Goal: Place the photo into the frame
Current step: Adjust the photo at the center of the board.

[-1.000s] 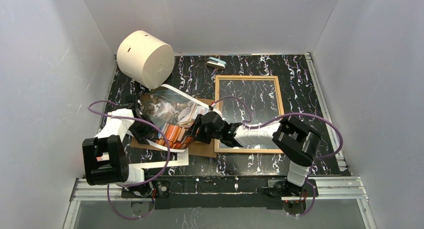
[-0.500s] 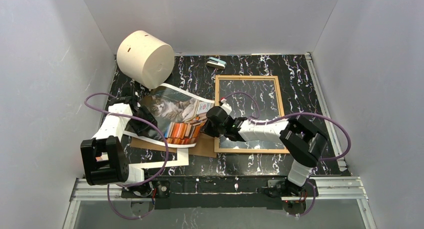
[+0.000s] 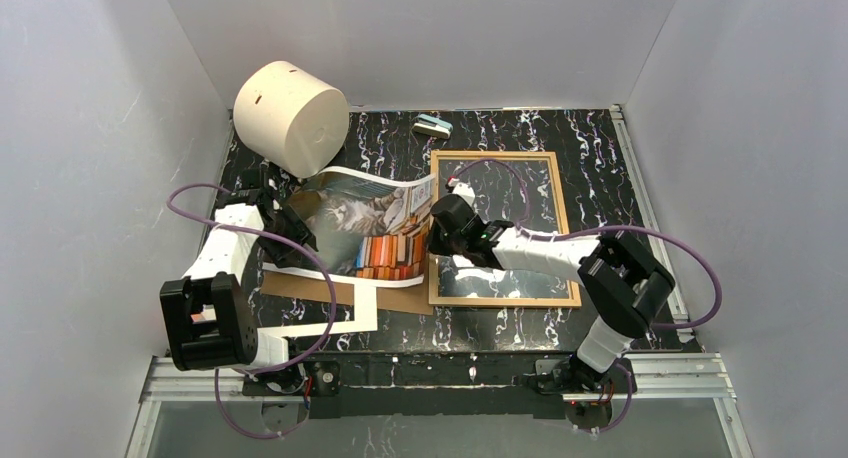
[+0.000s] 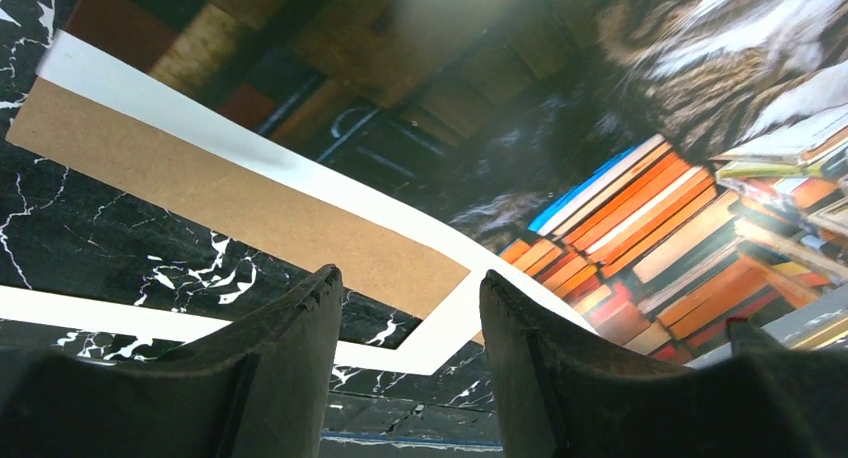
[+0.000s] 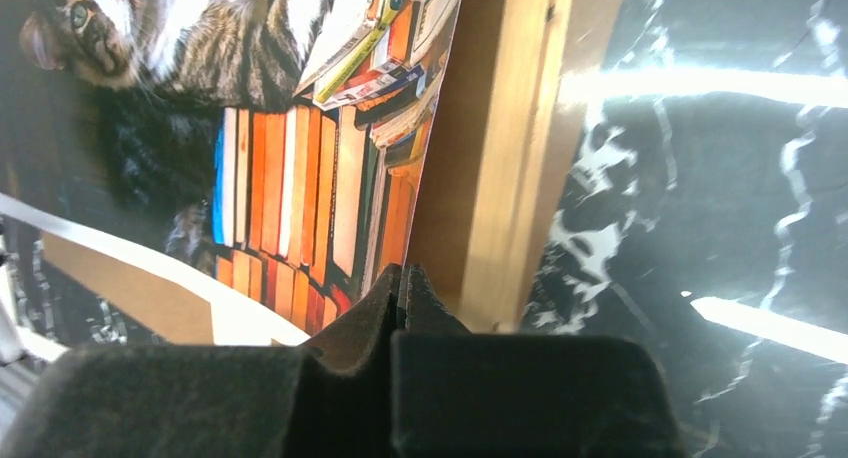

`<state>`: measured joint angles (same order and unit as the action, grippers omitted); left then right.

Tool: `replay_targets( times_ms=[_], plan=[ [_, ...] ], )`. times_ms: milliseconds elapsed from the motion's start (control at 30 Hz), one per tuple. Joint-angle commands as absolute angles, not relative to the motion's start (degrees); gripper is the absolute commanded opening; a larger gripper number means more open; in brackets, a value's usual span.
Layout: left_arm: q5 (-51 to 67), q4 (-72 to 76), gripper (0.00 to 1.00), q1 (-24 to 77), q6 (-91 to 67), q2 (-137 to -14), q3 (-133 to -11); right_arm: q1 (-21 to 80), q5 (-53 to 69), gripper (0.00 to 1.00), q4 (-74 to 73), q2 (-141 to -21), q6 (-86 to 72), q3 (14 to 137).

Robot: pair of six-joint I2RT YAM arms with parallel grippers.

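The photo (image 3: 365, 223), a cat on orange and blue books, hangs curved above the table between my two arms. My right gripper (image 3: 437, 230) is shut on its right edge, just over the left rail of the frame (image 3: 497, 156). In the right wrist view the fingers (image 5: 403, 275) pinch the photo (image 5: 280, 178) beside the wooden frame edge (image 5: 500, 178). My left gripper (image 3: 290, 218) sits at the photo's left side. It stands open (image 4: 405, 278) with nothing between its fingers, and the photo (image 4: 620, 178) lies below them.
A brown backing board (image 3: 330, 290) and a white mat sheet (image 3: 330, 323) lie under the photo, seen also as board (image 4: 230, 193) and mat (image 4: 440, 323). A large cream cylinder (image 3: 290, 116) stands at the back left. A small grey object (image 3: 433, 126) lies behind the frame.
My right gripper has shut on the photo's right edge and drawn it right, onto the frame's left rail. The photo has stretched out flatter. My left arm has shifted slightly back.
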<state>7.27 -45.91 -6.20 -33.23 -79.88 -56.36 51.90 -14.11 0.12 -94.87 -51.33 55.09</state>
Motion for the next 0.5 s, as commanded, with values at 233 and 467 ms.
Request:
replay_targets(
  times_ms=[233,467],
  plan=[
    [5.09,-46.76,0.56,-5.93,-33.81,-78.71,-55.13,40.73,-4.53,0.01,4.8,-89.39,-32.13,52.37],
    [0.92,-43.96,0.75,-5.91,-31.57,-85.11,-60.06,35.34,11.9,0.01,4.57,-92.12,-24.5,55.3]
  ],
)
